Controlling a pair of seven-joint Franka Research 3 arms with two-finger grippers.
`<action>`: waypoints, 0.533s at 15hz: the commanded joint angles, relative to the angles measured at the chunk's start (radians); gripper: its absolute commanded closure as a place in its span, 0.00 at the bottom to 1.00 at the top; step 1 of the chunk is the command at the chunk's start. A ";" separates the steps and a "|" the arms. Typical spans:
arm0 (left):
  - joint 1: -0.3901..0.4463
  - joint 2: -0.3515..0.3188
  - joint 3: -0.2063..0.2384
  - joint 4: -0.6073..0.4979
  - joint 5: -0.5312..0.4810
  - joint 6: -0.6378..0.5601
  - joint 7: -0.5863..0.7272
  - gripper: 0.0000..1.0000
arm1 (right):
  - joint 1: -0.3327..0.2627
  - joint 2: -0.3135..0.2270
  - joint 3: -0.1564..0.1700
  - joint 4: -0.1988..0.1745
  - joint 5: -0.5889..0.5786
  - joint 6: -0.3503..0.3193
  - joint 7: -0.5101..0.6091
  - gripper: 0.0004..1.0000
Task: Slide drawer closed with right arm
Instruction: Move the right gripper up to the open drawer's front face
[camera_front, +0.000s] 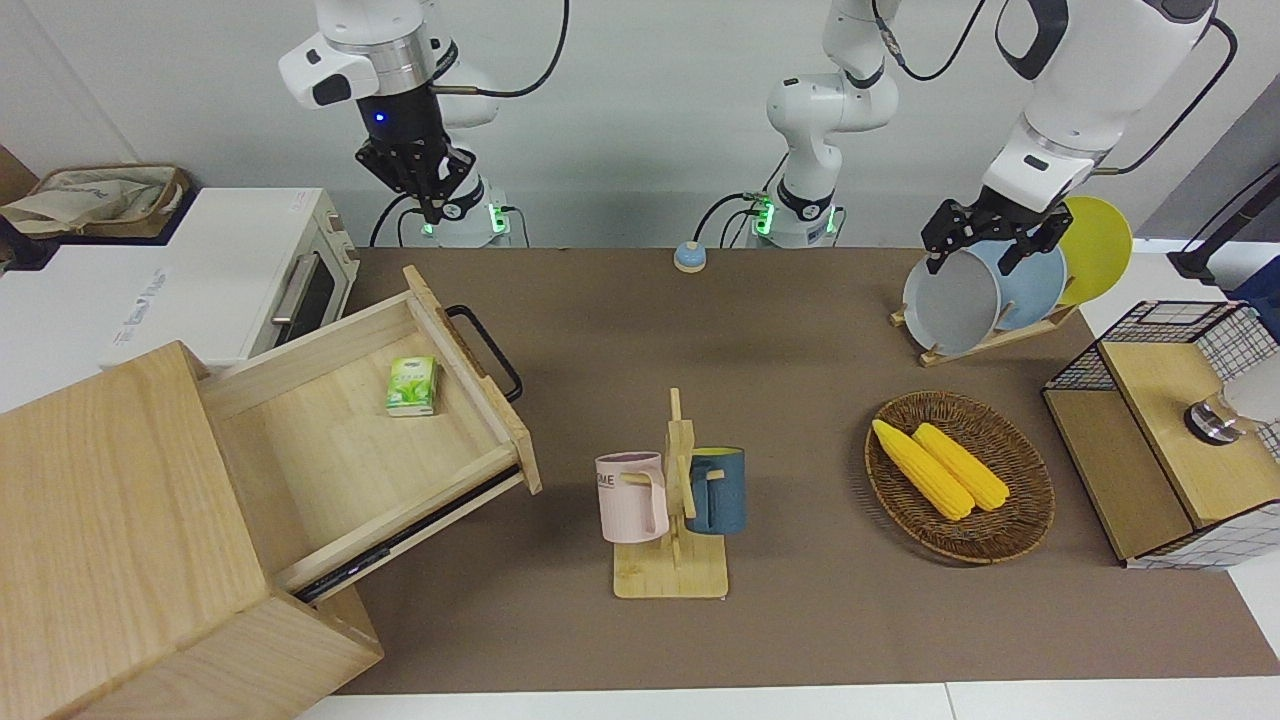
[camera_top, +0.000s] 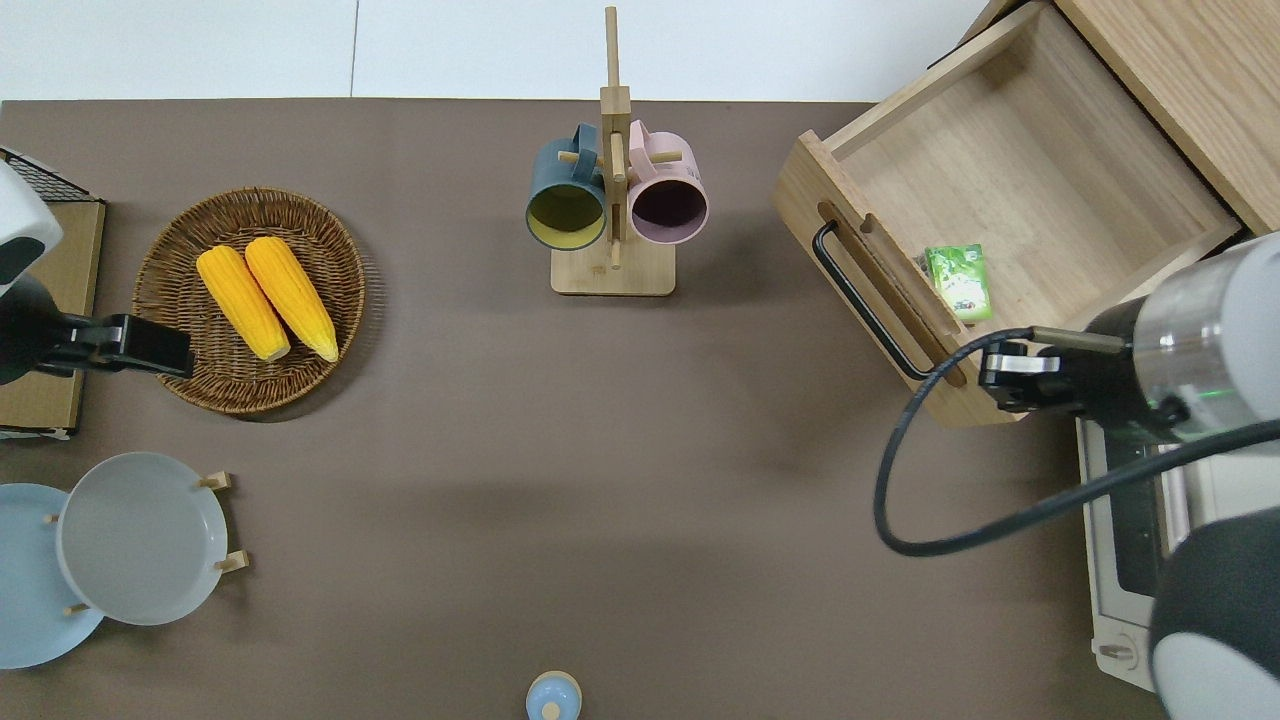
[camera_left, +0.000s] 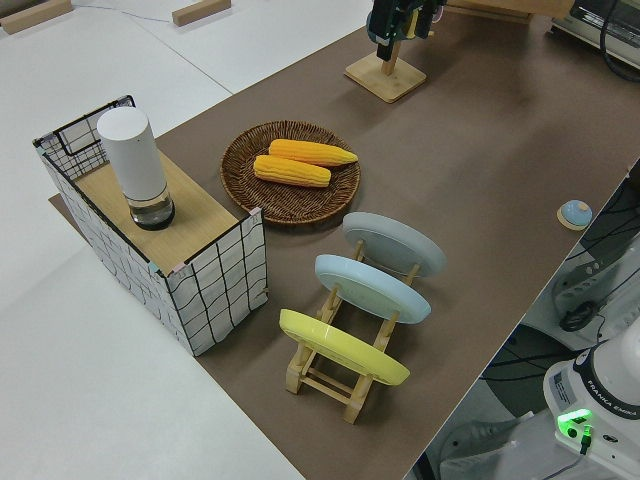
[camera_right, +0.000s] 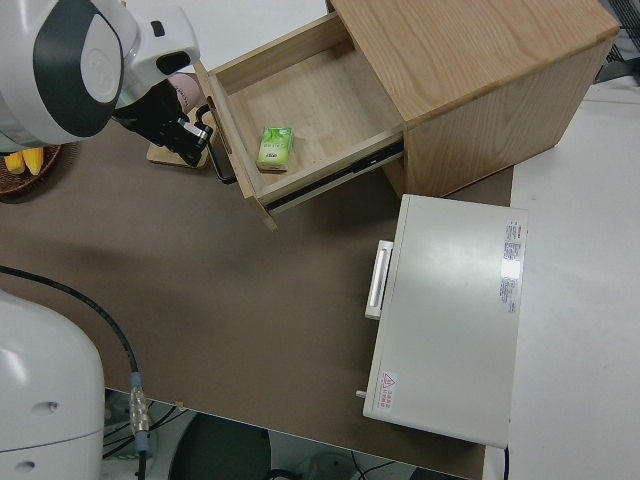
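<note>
The light-wood drawer (camera_front: 300, 470) stands pulled out of its cabinet (camera_front: 110, 520) at the right arm's end of the table. Its black bar handle (camera_front: 487, 350) faces the table's middle. A small green box (camera_front: 412, 385) lies in it. The drawer also shows in the overhead view (camera_top: 1040, 160) and the right side view (camera_right: 310, 95). My right gripper (camera_front: 432, 205) is shut and empty, up in the air. In the overhead view it (camera_top: 990, 375) is over the corner of the drawer front nearest the robots. My left arm is parked, its gripper (camera_front: 972, 258) open.
A white toaster oven (camera_front: 200, 280) sits beside the drawer, nearer the robots. A mug rack (camera_front: 675, 500) with two mugs stands mid-table. A wicker basket (camera_front: 1040, 500) with corn, a plate rack (camera_front: 1000, 290) and a wire-mesh box (camera_front: 1160, 430) are at the left arm's end.
</note>
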 joint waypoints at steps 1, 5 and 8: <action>-0.007 -0.004 0.000 0.009 0.018 -0.018 -0.010 0.01 | 0.034 0.024 0.053 0.012 -0.006 -0.004 0.188 1.00; -0.007 -0.004 0.000 0.010 0.018 -0.018 -0.010 0.01 | 0.126 0.061 0.053 0.012 -0.014 0.033 0.398 1.00; -0.007 -0.004 0.000 0.009 0.018 -0.018 -0.010 0.01 | 0.163 0.087 0.053 0.004 -0.012 0.078 0.522 1.00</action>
